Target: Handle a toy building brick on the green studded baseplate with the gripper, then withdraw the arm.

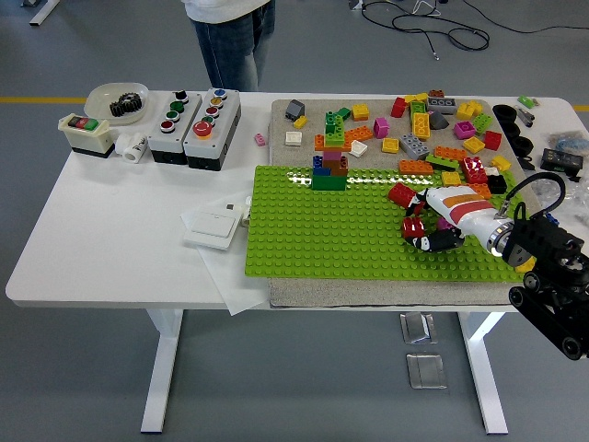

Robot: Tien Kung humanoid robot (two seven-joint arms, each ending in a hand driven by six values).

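Observation:
The green studded baseplate [322,230] lies on a grey mat at the table's front right. My right hand [425,230], white with orange stripes and dark fingers, reaches in from the right and rests low over the plate's right part. Its fingers curl around a small red brick [412,227] that sits on the studs. A second red brick [400,193] lies just behind the hand. A small stack of coloured bricks [329,164] stands at the plate's far edge. My left arm is out of the picture.
Several loose bricks [433,129] cover the mat behind the plate. Two button boxes [193,117], a switch box [85,133] and a bowl with a gear [118,99] stand at the far left. A white block [214,223] lies left of the plate. A person's legs [230,41] are beyond the table.

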